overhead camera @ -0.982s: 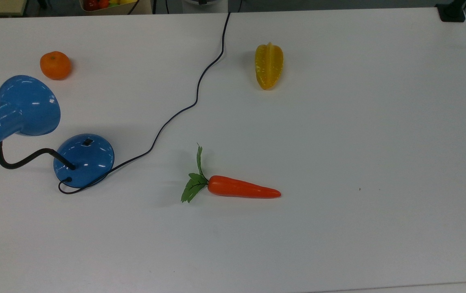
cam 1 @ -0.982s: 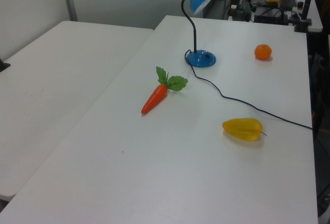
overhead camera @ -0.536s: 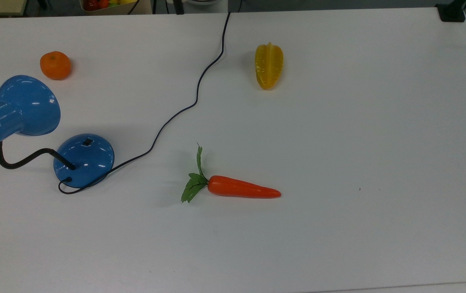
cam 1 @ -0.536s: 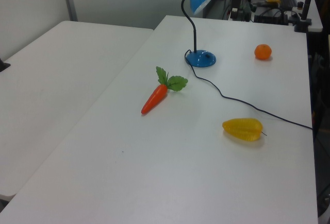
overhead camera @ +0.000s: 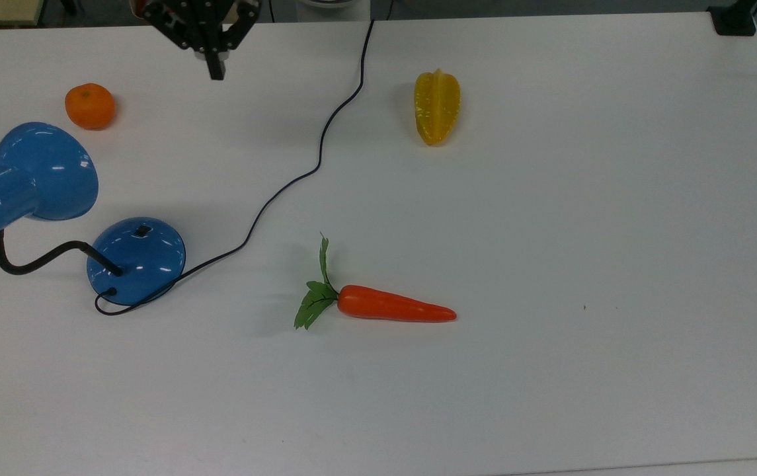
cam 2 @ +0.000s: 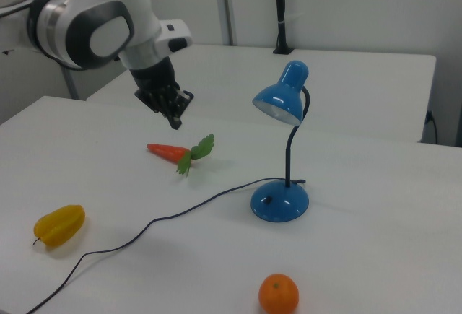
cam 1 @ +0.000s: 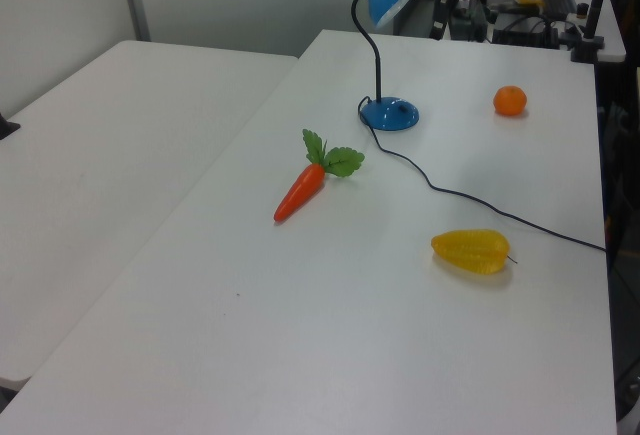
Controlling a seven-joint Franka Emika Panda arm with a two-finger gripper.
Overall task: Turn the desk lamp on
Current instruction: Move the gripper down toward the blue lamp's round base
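your gripper [overhead camera: 216, 71] hangs with fingers pressed together, well apart from the desk lamp [overhead camera: 135, 260] on the table [overhead camera: 616, 198].

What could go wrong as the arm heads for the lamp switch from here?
The gripper is high near the table's far edge, with the orange and the blue shade near its path to the small black switch on the lamp base. A low approach might clip the shade or gooseneck. An off-centre press could slide the base or tug the cord.
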